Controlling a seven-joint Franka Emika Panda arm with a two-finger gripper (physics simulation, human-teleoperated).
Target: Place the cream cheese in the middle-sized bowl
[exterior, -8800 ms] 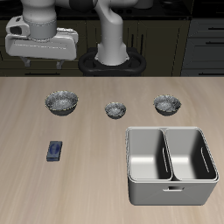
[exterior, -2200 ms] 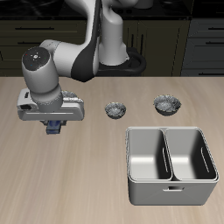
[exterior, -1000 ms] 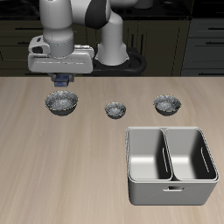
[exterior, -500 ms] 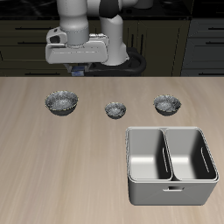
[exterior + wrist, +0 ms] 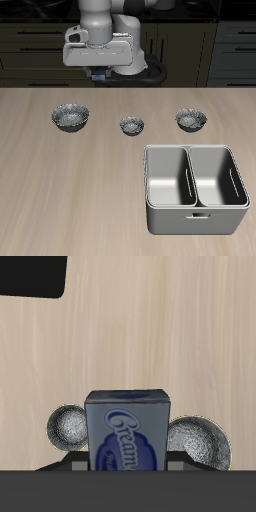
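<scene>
Carrying the cream cheese [image 5: 128, 428] high over the table, bound for the middle-sized bowl [image 5: 191, 120].

Pinched upright between the jaws of the gripper [image 5: 98, 74], near the top of the exterior frame and well above the row of three bowls; seen label-on in the wrist view, with dark finger edges hugging both flanks, so seemingly held square. Best done by travelling level along the row, ignoring the widest bowl [image 5: 70, 117] and the smallest bowl [image 5: 131, 125], both peeking out behind the box in the wrist view, and stopping only over the end bowl just above the grey double-basin tub [image 5: 196, 188] in the exterior frame. Worth centring over that rim first, then lowering close to the bowl's floor before spreading the jaws. Avoid letting go from height: likely to bounce or tip out of so shallow a dish.
</scene>
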